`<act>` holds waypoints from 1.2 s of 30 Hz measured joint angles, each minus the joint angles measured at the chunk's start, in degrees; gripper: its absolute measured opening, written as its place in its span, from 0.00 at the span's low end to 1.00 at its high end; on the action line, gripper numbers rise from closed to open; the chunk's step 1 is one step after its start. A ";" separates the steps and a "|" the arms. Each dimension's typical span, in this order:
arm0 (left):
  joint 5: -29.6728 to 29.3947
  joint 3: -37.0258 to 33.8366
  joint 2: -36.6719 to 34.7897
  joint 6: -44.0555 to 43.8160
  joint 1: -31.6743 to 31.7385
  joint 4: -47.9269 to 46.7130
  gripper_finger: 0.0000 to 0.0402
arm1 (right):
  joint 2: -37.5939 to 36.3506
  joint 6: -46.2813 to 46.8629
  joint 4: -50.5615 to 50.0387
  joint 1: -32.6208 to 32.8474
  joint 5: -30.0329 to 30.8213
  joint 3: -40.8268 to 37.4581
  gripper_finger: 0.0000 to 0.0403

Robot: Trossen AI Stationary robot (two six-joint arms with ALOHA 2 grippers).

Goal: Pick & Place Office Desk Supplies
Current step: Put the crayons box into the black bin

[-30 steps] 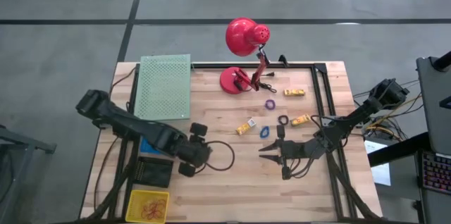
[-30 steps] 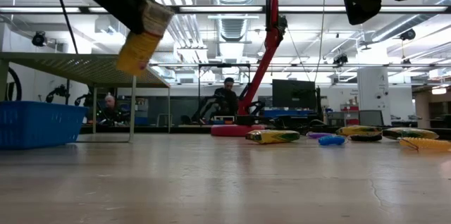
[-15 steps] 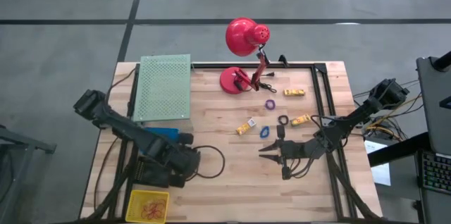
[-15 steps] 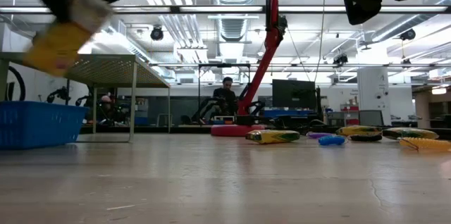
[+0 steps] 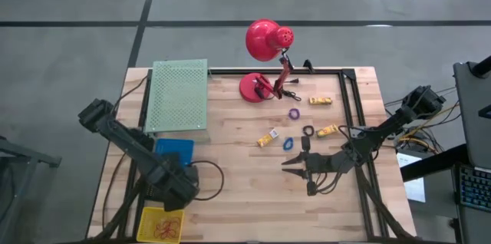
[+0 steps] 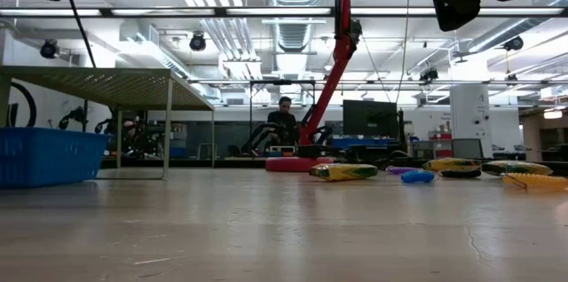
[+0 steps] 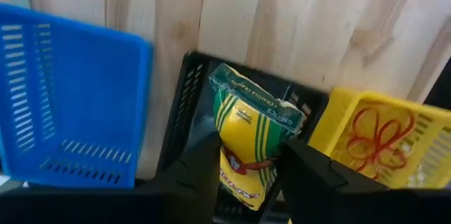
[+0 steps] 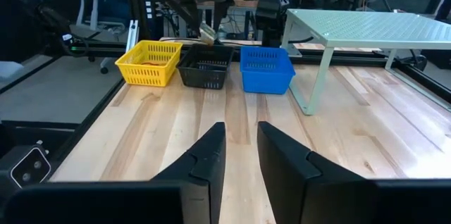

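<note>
My left tool [image 7: 246, 175] is clenched on a yellow-and-green crayon packet [image 7: 252, 139], holding it above the black basket [image 7: 189, 90], which sits between the blue basket [image 7: 70, 97] and the yellow basket [image 7: 394, 122] at the bench's left front corner. The packet stands tall between my fingers [image 7: 190, 175] and leans a little (its top corner points toward the blue side), so if I let go from this height I expect it could tip, catch the black rim and slide onto the bench or into a neighbour. The yellow basket already holds red rubber bands [image 7: 377, 136]; a packet landing there would be a sorting error. If I go lower first, my fingers could knock the basket walls and shove the row.

Farther across, my right tool [image 8: 239, 157] hangs over bare bench [image 5: 245, 198] with its fingers only a narrow gap apart and nothing between them. Beyond it lie the remaining supplies: a yellow piece [image 5: 267, 138], a blue ring [image 5: 289, 143], a black ring [image 5: 308, 130], a purple ring [image 5: 294, 113] and two more yellow pieces [image 5: 327, 130] [image 5: 321, 100], close together near the red lamp [image 5: 265, 44]. Any reach there risks scattering rings or snagging the lamp's cord.
</note>
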 joint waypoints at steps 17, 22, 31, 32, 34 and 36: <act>3.95 -12.28 0.02 -1.06 -0.61 7.68 0.33 | 0.00 0.00 0.00 0.02 0.02 0.00 0.20; 5.91 -16.48 0.02 -1.56 -0.59 9.88 0.33 | 0.00 0.00 0.00 0.01 0.02 0.00 0.21; 5.95 -18.83 0.02 -2.61 -0.53 12.28 0.33 | 0.00 0.00 0.00 0.02 0.02 0.00 0.18; 5.95 -18.83 0.02 -2.55 -0.53 12.69 0.33 | 0.00 0.00 -0.01 0.02 0.02 0.00 0.18; 5.96 -18.83 0.02 -2.55 -0.53 13.10 0.33 | 0.00 0.00 -0.02 0.00 0.00 0.00 0.17; 5.95 -18.83 0.02 -2.55 -0.53 13.09 0.33 | 0.00 0.00 0.00 -0.01 0.00 0.00 0.17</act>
